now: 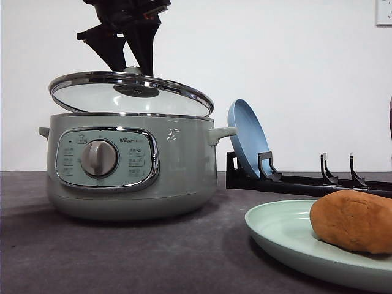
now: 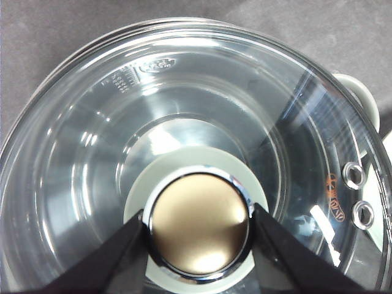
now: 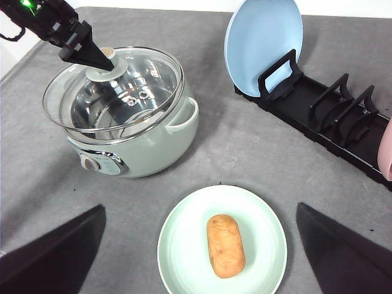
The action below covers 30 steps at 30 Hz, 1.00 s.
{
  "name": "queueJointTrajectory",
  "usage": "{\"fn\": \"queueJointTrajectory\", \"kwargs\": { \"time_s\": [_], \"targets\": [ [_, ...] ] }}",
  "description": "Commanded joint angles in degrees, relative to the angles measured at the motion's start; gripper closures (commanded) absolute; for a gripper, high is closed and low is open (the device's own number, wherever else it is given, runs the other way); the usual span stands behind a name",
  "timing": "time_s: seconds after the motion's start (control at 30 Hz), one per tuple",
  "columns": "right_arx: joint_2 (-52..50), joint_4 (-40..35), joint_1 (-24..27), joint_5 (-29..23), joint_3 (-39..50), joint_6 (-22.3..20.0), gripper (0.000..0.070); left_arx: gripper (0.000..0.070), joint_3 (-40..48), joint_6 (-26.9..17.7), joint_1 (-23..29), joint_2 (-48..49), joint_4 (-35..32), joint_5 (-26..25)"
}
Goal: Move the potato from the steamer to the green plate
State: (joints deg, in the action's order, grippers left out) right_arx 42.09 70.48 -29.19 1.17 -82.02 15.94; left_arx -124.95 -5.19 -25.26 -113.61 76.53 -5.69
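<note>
The potato [image 1: 355,220] [image 3: 225,245] lies lengthwise in the middle of the green plate [image 1: 278,236] [image 3: 184,245]. My right gripper [image 3: 200,207] hovers open above that plate, one dark finger on each side, holding nothing. The sage-green steamer [image 1: 184,177] [image 3: 153,150] stands to the left. Its glass lid [image 1: 92,95] [image 3: 147,79] is tilted, raised on the left and low on the right rim. My left gripper [image 1: 131,68] [image 2: 198,213] [image 3: 105,61] is shut on the lid's round metal knob [image 2: 200,223]. Through the glass the steel pot looks bare.
A black dish rack [image 1: 306,182] [image 3: 318,116] runs along the back right, with a blue plate [image 1: 248,138] [image 3: 263,43] standing upright in its first slot. A pink item [image 3: 386,150] shows at the rack's far end. Grey tabletop [image 3: 245,153] separates steamer, rack and plate.
</note>
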Motion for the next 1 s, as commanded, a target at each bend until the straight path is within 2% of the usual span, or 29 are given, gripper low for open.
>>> {"fn": "queueJointTrajectory", "kwargs": {
  "time_s": [0.0, 0.53, 0.97],
  "targets": [
    [0.4, -0.6, -0.3, -0.1, -0.9, 0.6, 0.007, 0.07, -1.7, 0.1, -0.3, -1.1, -1.3, 1.0],
    [0.4, -0.8, -0.3, -0.1, -0.9, 0.6, 0.007, 0.07, -1.7, 0.1, -0.6, -3.2, -1.3, 1.9],
    [0.4, -1.3, -0.3, -0.1, -0.9, 0.6, 0.007, 0.07, -1.7, 0.3, -1.5, -3.2, 2.1, 1.9]
  ]
}}
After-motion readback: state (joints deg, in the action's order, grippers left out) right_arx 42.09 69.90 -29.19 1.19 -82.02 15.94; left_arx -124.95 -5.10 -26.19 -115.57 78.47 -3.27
